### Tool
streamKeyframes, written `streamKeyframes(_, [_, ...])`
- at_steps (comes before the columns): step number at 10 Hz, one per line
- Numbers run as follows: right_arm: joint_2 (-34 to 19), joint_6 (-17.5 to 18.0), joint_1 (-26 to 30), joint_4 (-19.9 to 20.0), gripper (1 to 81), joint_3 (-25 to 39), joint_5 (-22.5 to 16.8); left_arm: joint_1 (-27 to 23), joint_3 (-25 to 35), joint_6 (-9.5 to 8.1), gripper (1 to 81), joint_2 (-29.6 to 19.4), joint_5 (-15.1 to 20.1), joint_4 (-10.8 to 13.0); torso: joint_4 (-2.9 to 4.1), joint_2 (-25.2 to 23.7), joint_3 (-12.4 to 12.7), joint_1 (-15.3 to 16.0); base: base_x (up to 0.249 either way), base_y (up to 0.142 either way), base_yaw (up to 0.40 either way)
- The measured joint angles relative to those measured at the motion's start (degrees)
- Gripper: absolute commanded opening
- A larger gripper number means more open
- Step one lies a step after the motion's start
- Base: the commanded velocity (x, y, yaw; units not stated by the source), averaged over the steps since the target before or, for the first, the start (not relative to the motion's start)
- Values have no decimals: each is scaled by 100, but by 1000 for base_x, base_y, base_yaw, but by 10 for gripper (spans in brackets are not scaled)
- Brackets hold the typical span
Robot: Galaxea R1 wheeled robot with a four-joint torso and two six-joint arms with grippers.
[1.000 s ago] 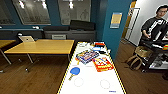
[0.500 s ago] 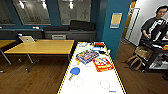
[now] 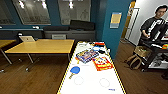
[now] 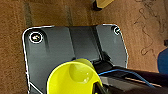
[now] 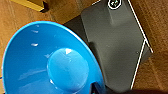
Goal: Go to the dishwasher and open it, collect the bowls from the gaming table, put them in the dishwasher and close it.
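Note:
A yellow bowl hangs close in front of the left wrist camera, above my dark grey base and brown wooden floor, with my left gripper shut on its rim. A blue bowl sits the same way in the right wrist view, above wooden floor, with my right gripper shut on its edge. The dishwasher is out of view.
A long white table with a yellow edge stands straight ahead, carrying board-game boxes and a blue paddle. A wooden desk with a laptop is at the left. A teal pillar rises behind. A person stands at a rig on the right.

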Motion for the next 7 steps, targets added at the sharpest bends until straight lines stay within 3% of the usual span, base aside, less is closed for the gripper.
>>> streamKeyframes(7, [0,0,-56,-17,10,-6,-22,72,-11,0,10,35,24,41,0,-9,2,-10,-131,0,0])
